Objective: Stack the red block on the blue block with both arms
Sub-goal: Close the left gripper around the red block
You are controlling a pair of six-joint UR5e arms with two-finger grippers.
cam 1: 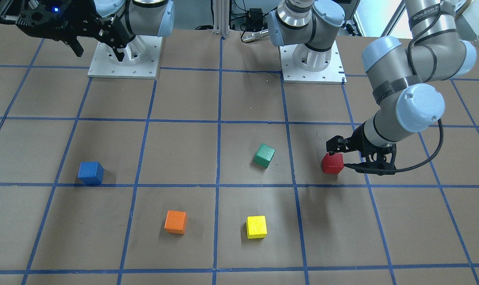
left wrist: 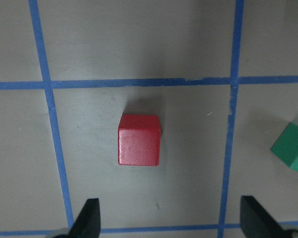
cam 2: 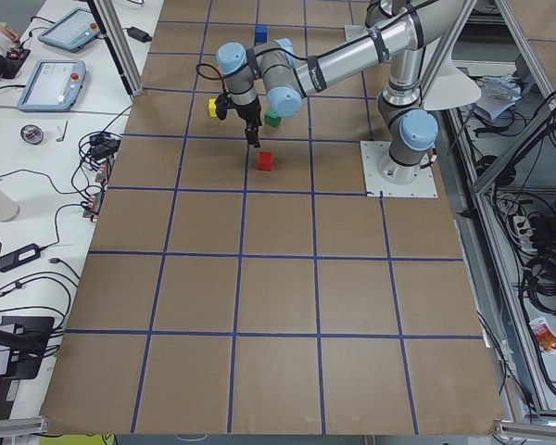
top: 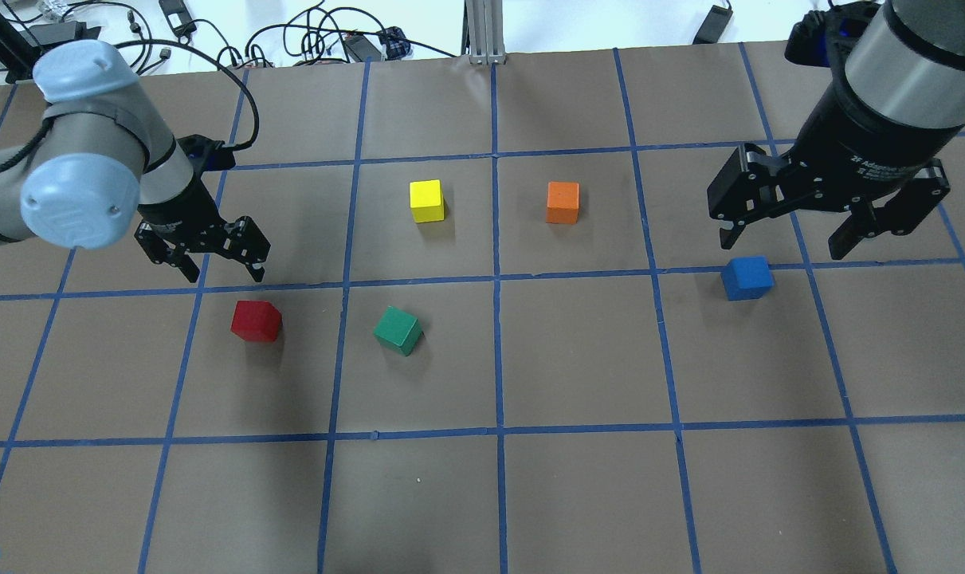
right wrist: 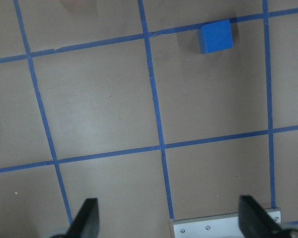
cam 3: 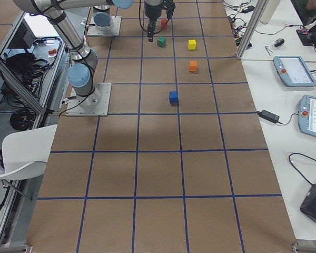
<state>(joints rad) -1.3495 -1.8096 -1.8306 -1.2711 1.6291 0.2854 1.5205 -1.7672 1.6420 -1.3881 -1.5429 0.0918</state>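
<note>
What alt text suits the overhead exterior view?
Open left gripper poised close to the red block on the gridded table; open right gripper near the blue block. A green block, a yellow block and an orange block sit between them.

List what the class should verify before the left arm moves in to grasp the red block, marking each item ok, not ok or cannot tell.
1. Left gripper open: ok.
2. Red block lies within the span of the fingers in the left wrist view: ok.
3. Fingers down around the red block: not ok; the block is not grasped.
4. Green block apart from the red block, leaving room for the fingers: ok.
5. Blue block has a bare top, ready for stacking: ok.
6. Right gripper open and holding nothing: ok.
</note>
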